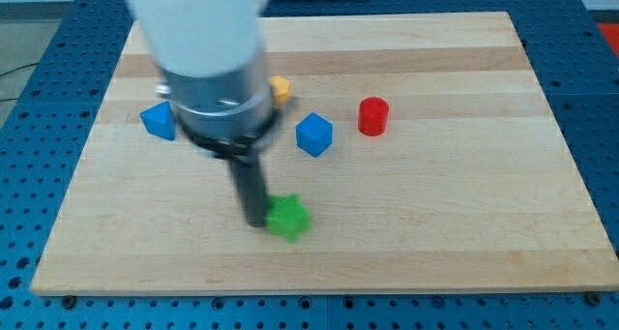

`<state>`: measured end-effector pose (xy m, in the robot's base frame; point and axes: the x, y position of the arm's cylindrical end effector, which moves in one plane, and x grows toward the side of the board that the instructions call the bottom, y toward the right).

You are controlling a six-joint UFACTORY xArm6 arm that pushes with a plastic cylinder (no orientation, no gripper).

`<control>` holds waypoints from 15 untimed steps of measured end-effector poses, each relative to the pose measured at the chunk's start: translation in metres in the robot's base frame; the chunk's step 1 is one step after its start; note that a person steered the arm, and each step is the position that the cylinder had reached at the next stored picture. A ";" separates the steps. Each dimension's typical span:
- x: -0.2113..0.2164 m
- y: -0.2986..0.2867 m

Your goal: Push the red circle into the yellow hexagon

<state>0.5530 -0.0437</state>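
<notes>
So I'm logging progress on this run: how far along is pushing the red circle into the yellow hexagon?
Nothing looks done: the red circle block sits apart from the yellow hexagon block, which is half hidden behind the arm. In hand: my tip is beside the green block, far from both. The whole push is left.

white arm housing, grey metal collar, dark rod (blurred).

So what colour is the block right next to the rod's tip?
Green. The green block sits touching my tip, on its right in the camera view.
</notes>
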 end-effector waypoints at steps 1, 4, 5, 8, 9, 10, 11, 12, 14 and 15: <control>0.010 0.061; -0.083 0.083; -0.111 0.084; -0.178 0.102; -0.164 0.146; -0.161 0.166; -0.176 0.203; -0.196 0.193; -0.221 0.118; -0.222 0.097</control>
<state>0.3315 0.0532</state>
